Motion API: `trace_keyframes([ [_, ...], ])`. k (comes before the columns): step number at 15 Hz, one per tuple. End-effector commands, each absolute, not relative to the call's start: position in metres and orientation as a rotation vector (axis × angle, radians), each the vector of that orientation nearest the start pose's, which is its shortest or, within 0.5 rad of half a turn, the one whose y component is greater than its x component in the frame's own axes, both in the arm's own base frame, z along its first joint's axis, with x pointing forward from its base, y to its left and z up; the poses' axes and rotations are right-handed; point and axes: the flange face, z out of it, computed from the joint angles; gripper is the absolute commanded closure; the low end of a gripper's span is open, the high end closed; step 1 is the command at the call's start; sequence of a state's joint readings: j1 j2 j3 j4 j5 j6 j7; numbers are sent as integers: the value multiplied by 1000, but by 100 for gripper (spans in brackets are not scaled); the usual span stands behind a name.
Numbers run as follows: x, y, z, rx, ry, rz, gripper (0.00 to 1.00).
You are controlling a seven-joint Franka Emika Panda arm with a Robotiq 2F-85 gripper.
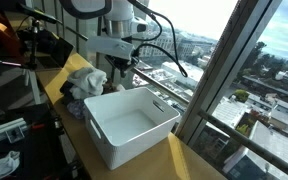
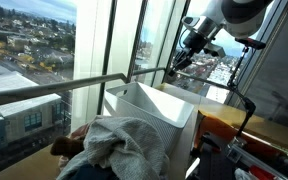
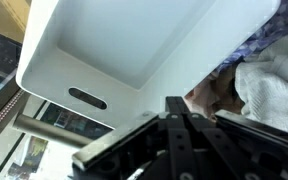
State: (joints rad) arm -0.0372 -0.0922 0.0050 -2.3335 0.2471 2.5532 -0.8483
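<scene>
A white plastic bin [image 1: 119, 150] stands empty on the wooden table; it also shows in an exterior view [image 2: 164, 112] and fills the top of the wrist view [image 3: 134, 45]. A pile of clothes [image 1: 86, 82], grey, white and dark, lies beside the bin [image 2: 124, 145] and at the right edge of the wrist view [image 3: 274, 85]. My gripper [image 1: 120, 70] hangs in the air above the bin's far edge, near the clothes [image 2: 181, 60]. In the wrist view its black fingers [image 3: 180, 108] are pressed together with nothing between them.
The wooden table [image 1: 189, 162] runs along a tall window with a metal rail [image 2: 74, 88] and a city far below. Black stands and cables [image 1: 24, 55] crowd the side away from the window. A black and orange unit [image 2: 244, 135] sits to one side of the bin.
</scene>
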Motion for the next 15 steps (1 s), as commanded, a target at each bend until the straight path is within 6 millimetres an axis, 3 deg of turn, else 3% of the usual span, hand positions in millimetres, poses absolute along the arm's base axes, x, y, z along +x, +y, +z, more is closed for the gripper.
trace_keyframes([
  [1, 506, -14, 409, -2895, -986, -529, 73],
  [3, 498, 8, 405, -2868, -1026, -505, 60],
  [5, 489, 48, 400, -2829, -1094, -484, 45],
  [11, 468, 191, 377, -2684, -1343, -403, 3],
  [13, 465, 229, 368, -2636, -1420, -385, 0],
  [15, 472, 254, 357, -2601, -1486, -374, 0],
])
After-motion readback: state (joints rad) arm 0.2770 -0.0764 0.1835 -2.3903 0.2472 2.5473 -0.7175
